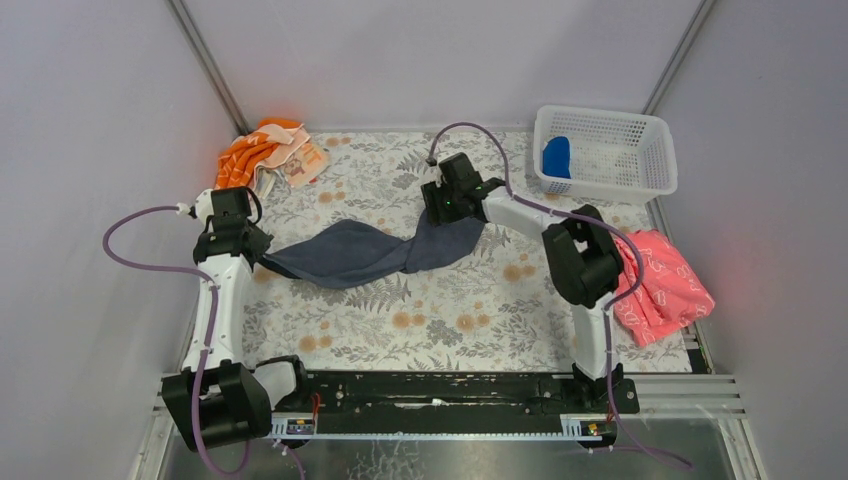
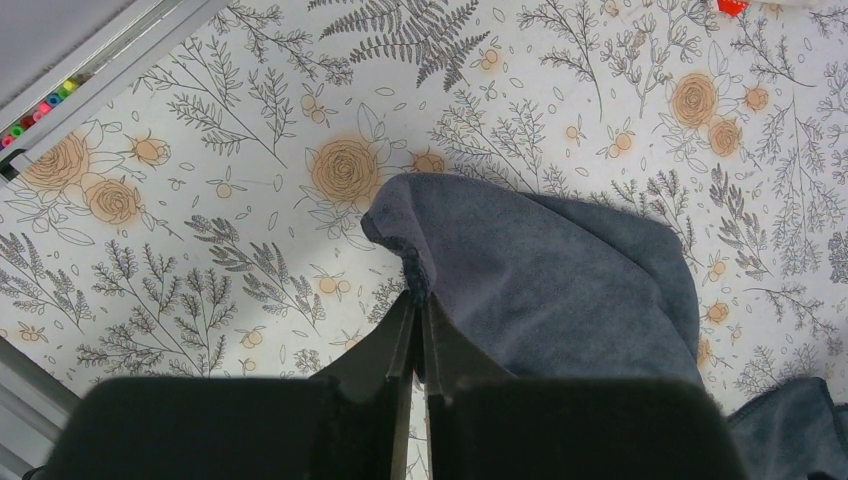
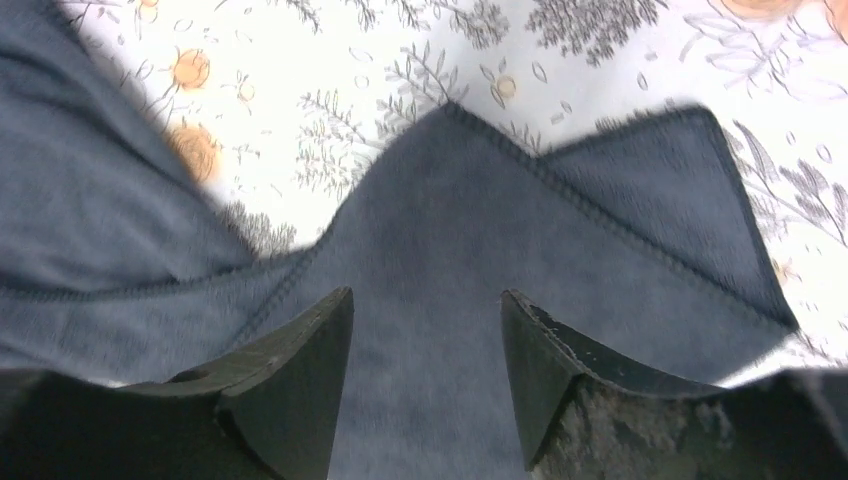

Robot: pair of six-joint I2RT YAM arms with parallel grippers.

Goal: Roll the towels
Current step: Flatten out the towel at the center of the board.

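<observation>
The dark slate-grey towel (image 1: 370, 252) lies unrolled and twisted across the middle of the floral mat. My left gripper (image 1: 262, 262) is shut on its left hem; in the left wrist view the gripper (image 2: 420, 297) pinches the towel's (image 2: 560, 280) edge. My right gripper (image 1: 447, 212) is open over the towel's right end. In the right wrist view the gripper (image 3: 425, 300) hovers with its fingers spread above the grey cloth (image 3: 440, 230). The bright blue towel (image 1: 556, 155) sits rolled in the white basket (image 1: 640, 176) at the back right.
An orange-and-white cloth (image 1: 270, 152) is heaped at the back left corner. A pink cloth (image 1: 660, 285) lies at the right edge of the mat, beside the right arm. Grey walls enclose the table on three sides.
</observation>
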